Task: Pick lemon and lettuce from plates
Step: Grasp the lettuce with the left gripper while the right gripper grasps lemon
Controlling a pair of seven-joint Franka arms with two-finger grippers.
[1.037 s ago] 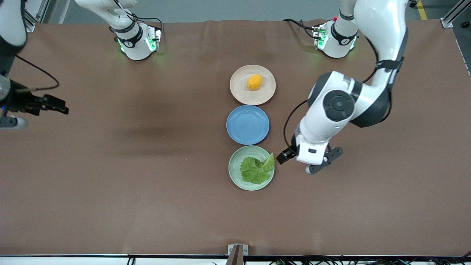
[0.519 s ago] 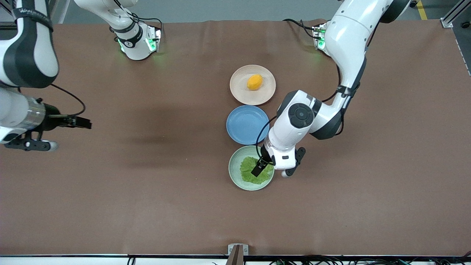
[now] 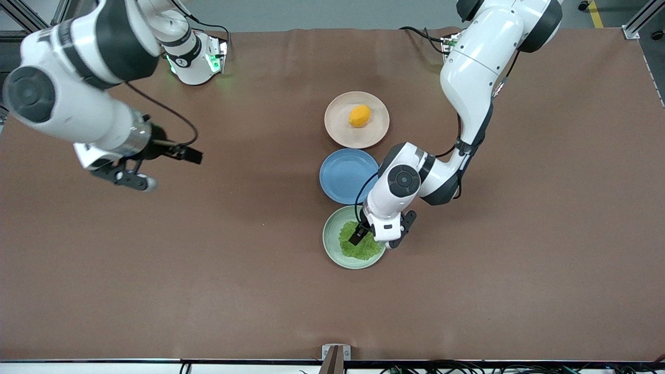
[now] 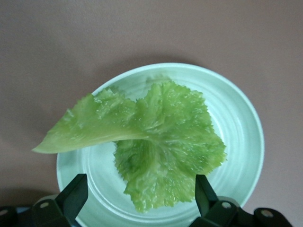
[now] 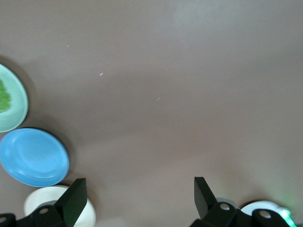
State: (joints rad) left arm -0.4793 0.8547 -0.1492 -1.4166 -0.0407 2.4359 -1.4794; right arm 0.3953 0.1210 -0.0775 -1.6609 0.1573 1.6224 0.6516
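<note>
The left pincer (image 3: 363,232), fingers spread, hangs directly over the lettuce (image 3: 359,246) on the mint plate (image 3: 331,244). The right pincer (image 3: 182,152), also spread, is over bare counter (image 3: 208,270), well apart.

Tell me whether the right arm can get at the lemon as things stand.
Probably yes. The right gripper hangs open over bare table toward its own end, and nothing stands between it and the lemon on the beige plate. The left gripper is busy over the lettuce.
</note>
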